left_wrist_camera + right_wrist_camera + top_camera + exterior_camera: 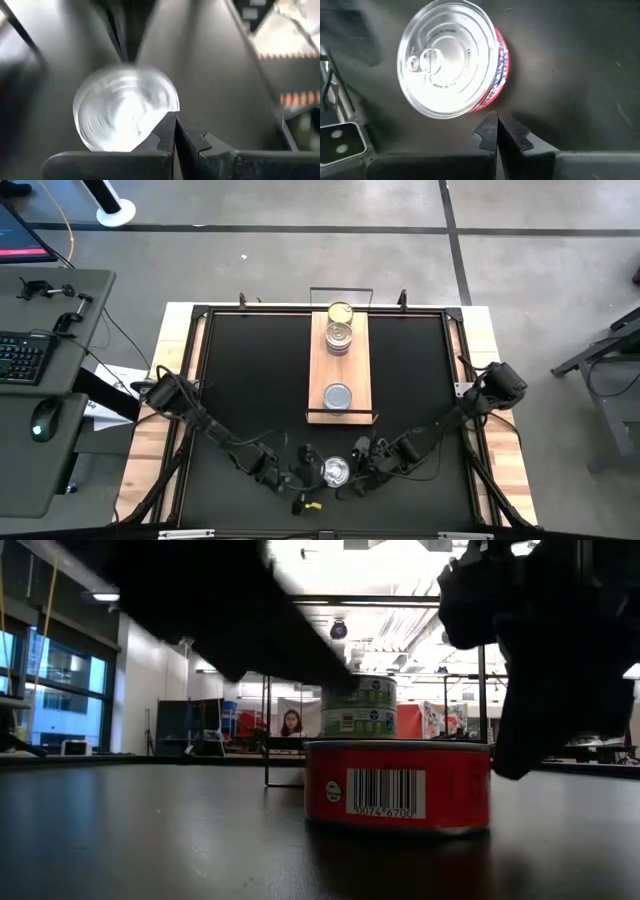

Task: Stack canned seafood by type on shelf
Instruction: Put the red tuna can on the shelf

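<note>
Red tin (336, 471) sits on the table (250, 380) between both grippers: left gripper (306, 463) and right gripper (362, 459) each pinched closed, empty, just beside it.

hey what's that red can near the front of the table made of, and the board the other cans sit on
The red can: metal by the look, with a shiny silver ring-pull lid that mirrors the light; its red side looks like a printed label with a barcode. The board: light wood, pale tan and matte, apparently unpainted, with thin black wire at its ends.
</note>
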`<action>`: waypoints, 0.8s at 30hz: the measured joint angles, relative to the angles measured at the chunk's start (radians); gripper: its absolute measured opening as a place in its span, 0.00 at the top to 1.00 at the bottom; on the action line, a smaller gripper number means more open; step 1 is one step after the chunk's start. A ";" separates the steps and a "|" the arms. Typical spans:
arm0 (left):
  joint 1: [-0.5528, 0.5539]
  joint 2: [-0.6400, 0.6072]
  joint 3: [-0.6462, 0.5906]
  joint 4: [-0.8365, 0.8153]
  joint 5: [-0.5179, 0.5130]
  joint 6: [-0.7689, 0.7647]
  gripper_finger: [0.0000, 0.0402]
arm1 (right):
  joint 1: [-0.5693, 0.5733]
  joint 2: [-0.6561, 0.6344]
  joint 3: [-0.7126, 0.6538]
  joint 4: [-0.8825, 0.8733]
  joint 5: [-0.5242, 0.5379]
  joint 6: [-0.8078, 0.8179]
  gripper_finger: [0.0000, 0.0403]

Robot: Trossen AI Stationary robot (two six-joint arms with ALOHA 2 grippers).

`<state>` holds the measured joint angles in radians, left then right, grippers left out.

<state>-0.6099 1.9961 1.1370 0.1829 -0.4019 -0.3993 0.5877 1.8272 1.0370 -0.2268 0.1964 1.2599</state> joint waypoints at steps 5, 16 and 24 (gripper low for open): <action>-0.021 0.008 0.001 -0.012 -0.070 0.008 1.00 | 0.001 0.008 0.000 0.007 -0.007 0.023 1.00; 0.031 0.004 -0.079 0.137 -0.098 -0.062 1.00 | 0.001 0.008 0.000 0.090 -0.018 0.028 1.00; 0.010 0.004 -0.176 0.336 -0.055 -0.095 1.00 | 0.001 0.008 0.000 0.089 -0.014 0.045 1.00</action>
<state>-0.5998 1.9999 0.9611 0.5187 -0.4572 -0.4940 0.5892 1.8347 1.0370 -0.1379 0.1822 1.3048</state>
